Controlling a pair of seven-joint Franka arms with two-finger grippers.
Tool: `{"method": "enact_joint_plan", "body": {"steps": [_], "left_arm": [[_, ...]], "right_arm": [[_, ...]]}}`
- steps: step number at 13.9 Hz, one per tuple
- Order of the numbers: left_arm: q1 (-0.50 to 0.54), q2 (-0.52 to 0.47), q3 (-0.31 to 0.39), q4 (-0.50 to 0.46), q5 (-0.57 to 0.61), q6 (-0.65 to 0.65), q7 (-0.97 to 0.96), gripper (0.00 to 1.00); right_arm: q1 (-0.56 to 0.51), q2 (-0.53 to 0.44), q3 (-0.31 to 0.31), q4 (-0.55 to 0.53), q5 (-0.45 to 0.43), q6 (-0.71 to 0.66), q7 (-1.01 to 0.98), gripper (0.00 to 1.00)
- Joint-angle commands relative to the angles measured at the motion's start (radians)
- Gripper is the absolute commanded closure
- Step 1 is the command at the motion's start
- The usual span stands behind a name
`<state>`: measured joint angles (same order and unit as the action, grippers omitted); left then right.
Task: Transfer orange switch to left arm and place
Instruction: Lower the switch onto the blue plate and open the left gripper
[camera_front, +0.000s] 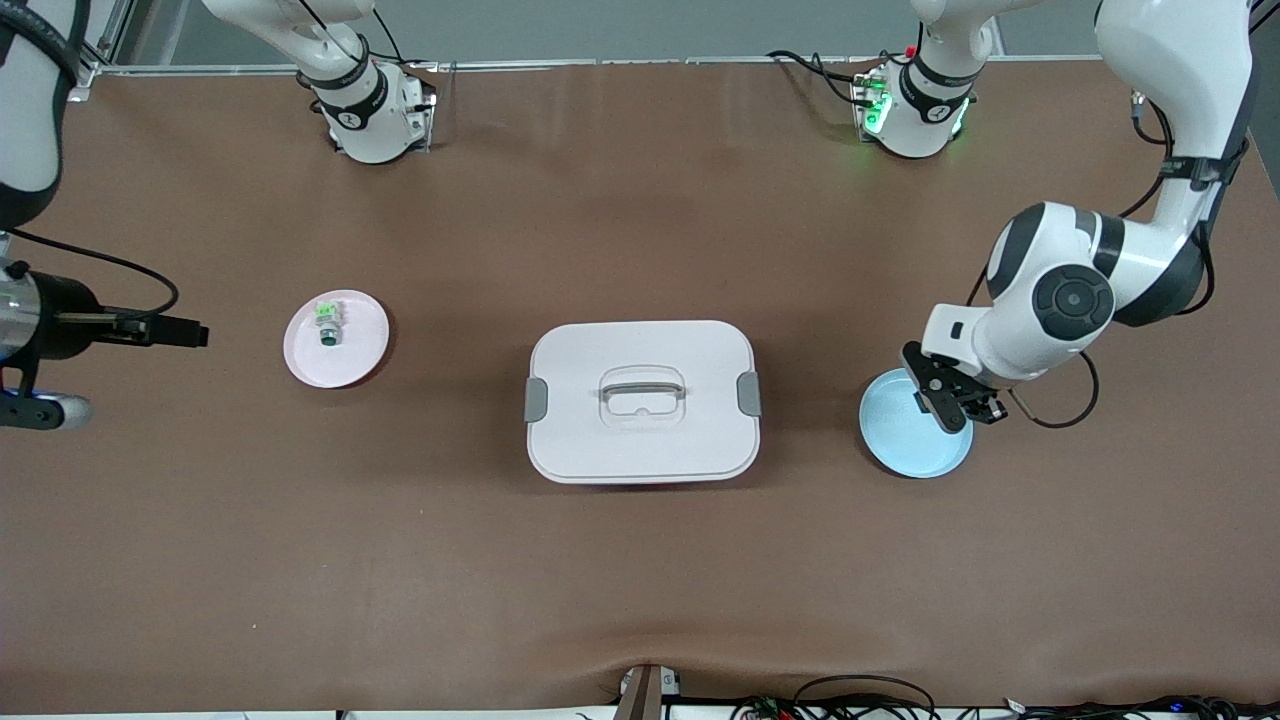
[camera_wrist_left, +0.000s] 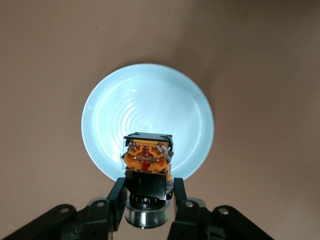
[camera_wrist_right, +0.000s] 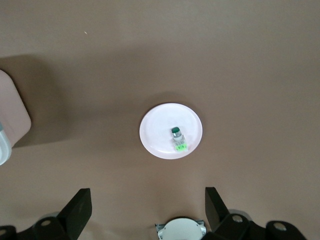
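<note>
One small, hard part is all the task turns on: the orange switch (camera_wrist_left: 148, 167), a stubby black cylindrical button with a squarish orange block and little metal terminals at one end and a silvery ring at the other. It looks light and rigid, with smooth sides that could slip or twist if pinched off-centre. The black body between ring and orange block seems the safest hold; the terminals look bendable and best left alone.

The left claw (camera_front: 950, 398) has its fingers (camera_wrist_left: 118, 196) closed on that black midsection, holding the switch in the air over the round pale-blue plate (camera_front: 905, 440) at the left arm's end of the brown table (camera_front: 640, 570).

The right claw (camera_front: 170, 331) hangs over the table's other end, fingers spread wide and empty, near the round pink plate (camera_front: 350, 362) bearing a small green-and-white switch (camera_front: 326, 323). The big white rounded-rectangle plastic box (camera_front: 640, 445) with grey latches sits between the plates.
</note>
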<state>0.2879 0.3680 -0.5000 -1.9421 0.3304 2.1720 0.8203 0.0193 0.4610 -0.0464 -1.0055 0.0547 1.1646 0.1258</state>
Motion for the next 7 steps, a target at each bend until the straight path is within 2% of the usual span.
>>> {"method": "enact_joint_plan", "body": {"steps": [1, 3, 7], "left_arm": [[0.028, 0.028, -0.011, -0.041, 0.054, 0.084, 0.046, 1.00], [0.037, 0.055, -0.011, -0.073, 0.065, 0.168, 0.103, 1.00], [0.066, 0.126, -0.011, -0.087, 0.088, 0.258, 0.151, 1.00]], "right_arm": [[-0.053, -0.010, 0.020, -0.016, -0.018, -0.016, -0.055, 0.00], [-0.077, -0.009, 0.020, -0.024, -0.019, -0.019, -0.113, 0.00], [-0.094, -0.009, 0.020, -0.033, -0.019, -0.026, -0.112, 0.00]]}}
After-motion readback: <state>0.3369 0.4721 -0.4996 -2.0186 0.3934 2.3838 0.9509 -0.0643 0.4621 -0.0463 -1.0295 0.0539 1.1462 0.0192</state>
